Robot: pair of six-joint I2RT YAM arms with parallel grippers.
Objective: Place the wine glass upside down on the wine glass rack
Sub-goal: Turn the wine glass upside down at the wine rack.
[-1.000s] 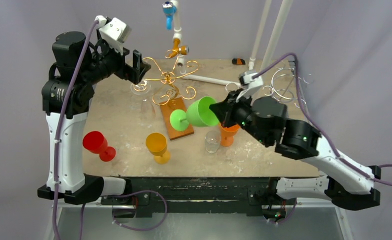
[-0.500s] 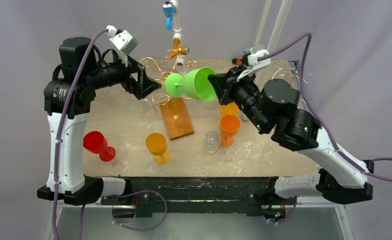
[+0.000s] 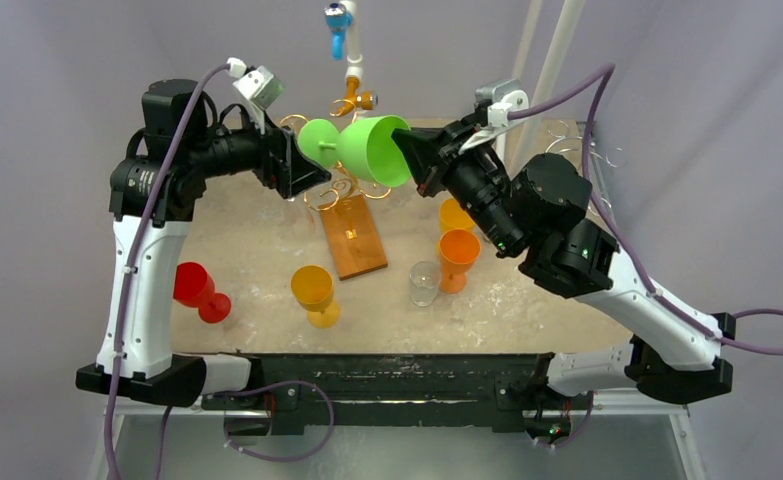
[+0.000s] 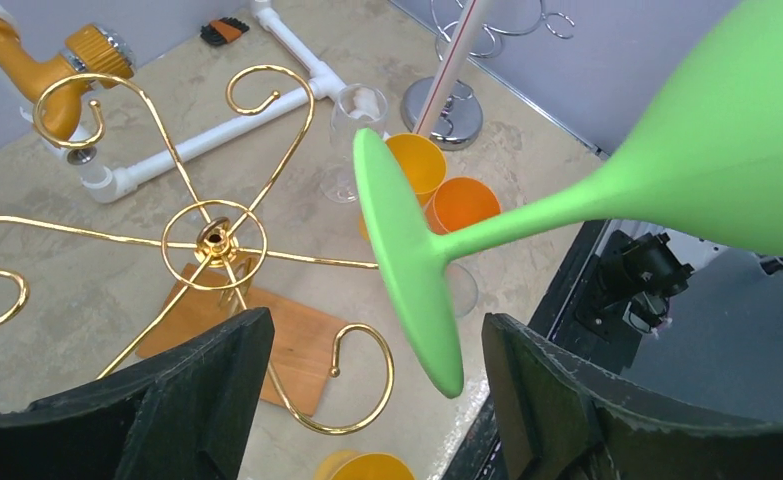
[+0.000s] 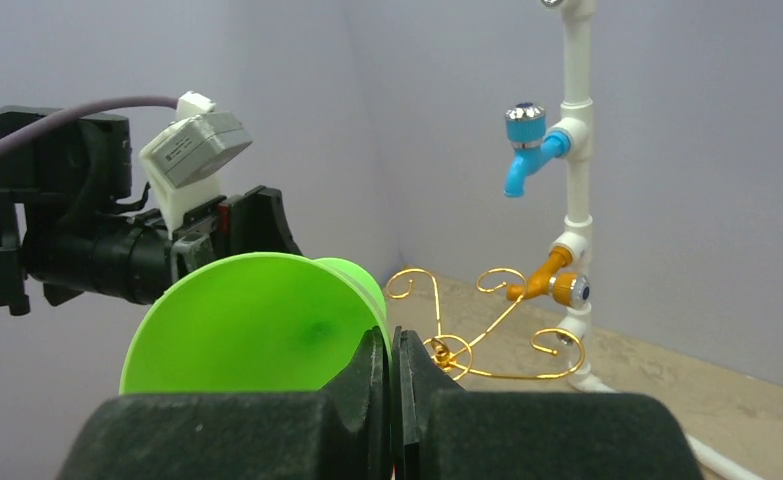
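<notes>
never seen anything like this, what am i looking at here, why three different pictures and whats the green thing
These are two robot arms bolted at the near edge of a table, each ending in a two-finger gripper. The wide picture comes from a fixed camera above and behind the arms. The other two come from small cameras on each wrist, so the dark shapes at the bottom of those are that arm's own fingers.

The right gripper is shut on the rim of a green wine glass, holding it sideways in the air over the gold wire rack. The left gripper is open, facing the glass's foot.

On the table sit a red glass, a yellow glass, an orange glass and a clear glass.
</notes>
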